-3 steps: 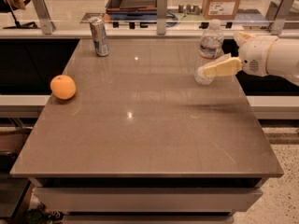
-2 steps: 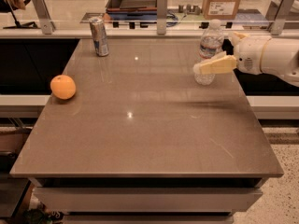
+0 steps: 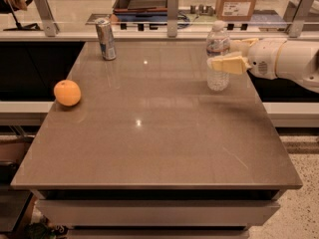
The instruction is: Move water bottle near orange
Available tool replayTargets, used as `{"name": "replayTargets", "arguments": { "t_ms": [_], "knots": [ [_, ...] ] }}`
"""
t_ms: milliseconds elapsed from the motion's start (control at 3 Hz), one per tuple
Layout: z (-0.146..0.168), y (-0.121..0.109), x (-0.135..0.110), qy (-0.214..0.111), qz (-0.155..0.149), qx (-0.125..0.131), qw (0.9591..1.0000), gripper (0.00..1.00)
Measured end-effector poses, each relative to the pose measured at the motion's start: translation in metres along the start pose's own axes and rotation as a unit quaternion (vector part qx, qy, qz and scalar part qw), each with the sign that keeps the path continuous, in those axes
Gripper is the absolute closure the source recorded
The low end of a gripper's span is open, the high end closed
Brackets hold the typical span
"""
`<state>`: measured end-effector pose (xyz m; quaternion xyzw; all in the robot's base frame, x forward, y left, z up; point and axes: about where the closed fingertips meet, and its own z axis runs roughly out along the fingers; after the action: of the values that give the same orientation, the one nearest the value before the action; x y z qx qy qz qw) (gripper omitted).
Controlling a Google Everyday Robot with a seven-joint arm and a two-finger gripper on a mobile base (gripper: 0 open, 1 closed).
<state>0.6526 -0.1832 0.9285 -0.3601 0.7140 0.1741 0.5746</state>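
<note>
Obs.: the gripper (image 3: 224,57) is now at mid-height on the water bottle (image 3: 218,79), at the far right of the table (image 3: 159,133). A second ago it sits about as high but nearer, with its pale near finger pointing at the bottle's foot. That finger now crosses the front of the bottle's waist, and the other shows just behind, to the right of the label.

Fingers: about half open, one on each side of the bottle. You can read this as closing on it.

Bottle: upright, base apparently still on the table. It stands a little further left than a second ago, which fits closing fingers nudging it, not yet carrying it.

Orange (image 3: 67,92): at the left edge, about mid-depth, unmoved and well apart from the bottle. Can (image 3: 105,39): far left, also unmoved.

Judgement: the grasp is still closing, and the transfer has not started. You have almost the whole width of the table to cross, leftward and slightly nearer. Watch the can on the far side of the route, and watch for tipping if the base drags.
</note>
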Motion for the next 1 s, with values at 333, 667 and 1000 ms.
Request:
{"name": "replayTargets", "arguments": {
  "t_ms": [333, 667, 1000],
  "knots": [
    [0.0020, 0.0017, -0.0009, 0.000, 0.000, -0.002, 1.0000, 0.65],
    [0.0039, 0.0033, -0.0018, -0.001, -0.001, -0.004, 1.0000, 0.88],
    [0.0056, 0.0049, -0.0026, -0.001, -0.001, -0.006, 1.0000, 1.00]
  ]
}}
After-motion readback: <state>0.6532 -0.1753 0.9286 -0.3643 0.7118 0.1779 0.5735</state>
